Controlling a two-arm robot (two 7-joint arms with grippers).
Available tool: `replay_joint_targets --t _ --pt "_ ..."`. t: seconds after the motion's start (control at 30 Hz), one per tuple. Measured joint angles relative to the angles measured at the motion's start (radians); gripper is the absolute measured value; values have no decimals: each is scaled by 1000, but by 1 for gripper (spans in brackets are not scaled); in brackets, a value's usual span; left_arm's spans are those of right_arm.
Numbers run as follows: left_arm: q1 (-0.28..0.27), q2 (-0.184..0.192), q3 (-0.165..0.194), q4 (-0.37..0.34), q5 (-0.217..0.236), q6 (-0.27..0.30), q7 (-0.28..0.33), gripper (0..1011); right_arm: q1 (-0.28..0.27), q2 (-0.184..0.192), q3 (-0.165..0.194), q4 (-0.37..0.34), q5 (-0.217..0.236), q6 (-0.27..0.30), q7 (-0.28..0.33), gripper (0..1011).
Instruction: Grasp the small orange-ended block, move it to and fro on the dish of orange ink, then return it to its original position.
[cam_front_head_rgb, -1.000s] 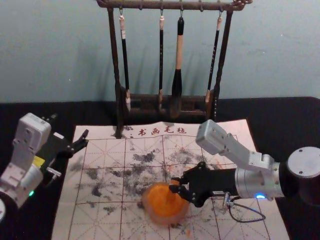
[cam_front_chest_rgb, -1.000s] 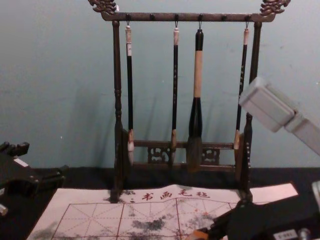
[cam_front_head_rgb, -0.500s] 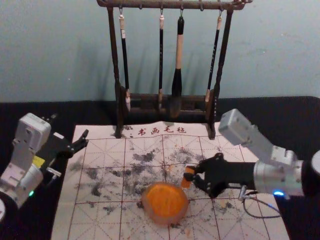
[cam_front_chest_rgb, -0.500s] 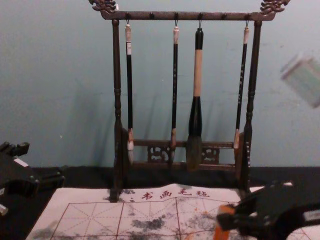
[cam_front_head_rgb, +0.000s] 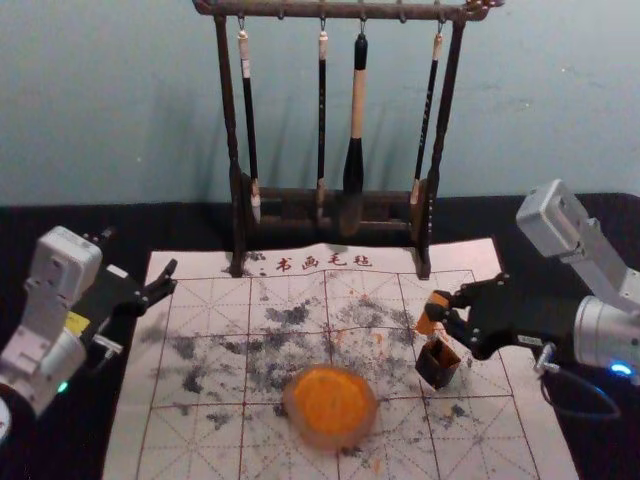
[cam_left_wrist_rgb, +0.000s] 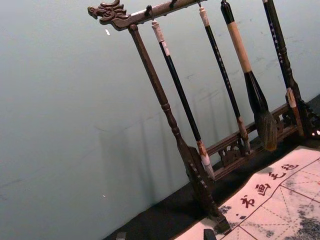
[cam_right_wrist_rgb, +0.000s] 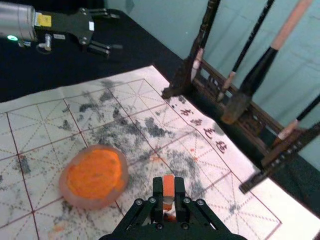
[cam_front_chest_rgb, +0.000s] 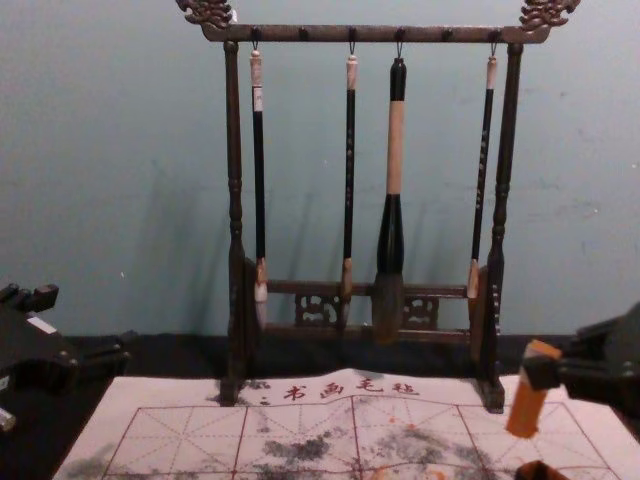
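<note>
Facing me, a dark carved brush rack (cam_front_chest_rgb: 300, 34), four calligraphy brushes (cam_front_chest_rgb: 395, 150) hanging from it, a gridded, ink-blotched calligraphy mat (cam_front_head_rgb: 205, 300) on a black tabletop (cam_front_head_rgb: 570, 225), a blue-green wall (cam_front_chest_rgb: 120, 150) behind

You've got bright orange ink (cam_front_head_rgb: 332, 400) at lower centre, an orange block (cam_front_head_rgb: 430, 314) right of centre, and a pale mat (cam_front_head_rgb: 205, 455) patterned with red grids and grey-black smudges.

Open room over the mat (cam_front_head_rgb: 397, 388) between dish (cam_front_head_rgb: 335, 441) and dark box (cam_front_head_rgb: 434, 373), brush rack (cam_front_head_rgb: 228, 100) a barrier behind
</note>
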Motion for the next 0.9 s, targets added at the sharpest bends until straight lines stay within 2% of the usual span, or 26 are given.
replay_joint_targets --t 0.37,0.9 --pt "0 0 0 0 0 0 0 1001 -50 28 35 -31 20 28 -15 90" --pt "0 0 0 0 0 0 0 1001 -69 24 43 -17 28 50 -25 90"
